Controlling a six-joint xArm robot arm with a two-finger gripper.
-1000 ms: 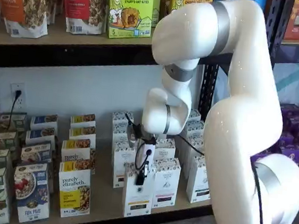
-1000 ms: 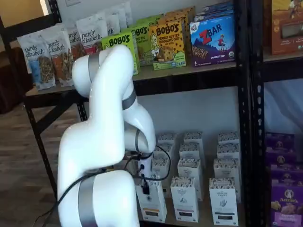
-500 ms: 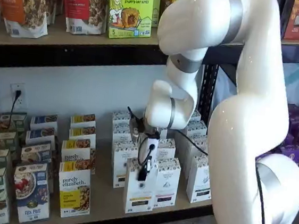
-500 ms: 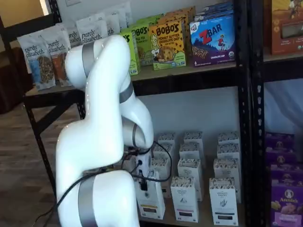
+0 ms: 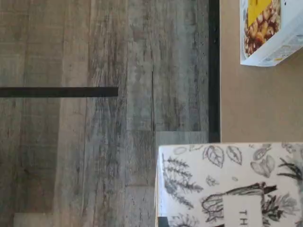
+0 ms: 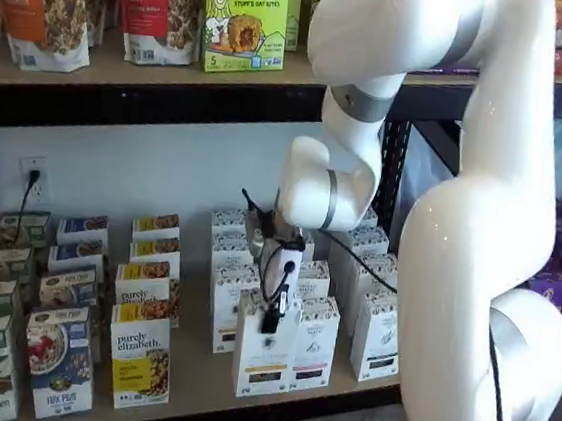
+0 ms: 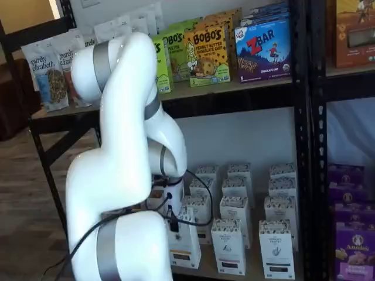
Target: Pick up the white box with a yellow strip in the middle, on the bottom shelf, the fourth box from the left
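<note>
The white box (image 6: 263, 360), a tall narrow carton with a speckled top band and a short yellow strip low on its face, hangs at the front of the bottom shelf (image 6: 192, 387). My gripper (image 6: 272, 318) is shut on its top, with the black fingers reaching down over the upper face. In both shelf views the white box (image 7: 183, 244) stands out in front of its neighbours, and my gripper (image 7: 174, 225) shows under the white wrist. The wrist view shows the leaf-patterned top of the white box (image 5: 227, 179) reaching past the shelf's dark front edge over the floor.
White cartons with dark strips (image 6: 313, 343) stand right beside the held box, more rows behind. A purely elizabeth box (image 6: 139, 362) stands to its left; its corner (image 5: 272, 33) shows in the wrist view. A black upright (image 6: 391, 172) rises behind the arm. Grey plank floor (image 5: 94, 142) lies below.
The arm's upper links have swung up and to the right. The white box has risen a little with the gripper and come forward out of its row.
</note>
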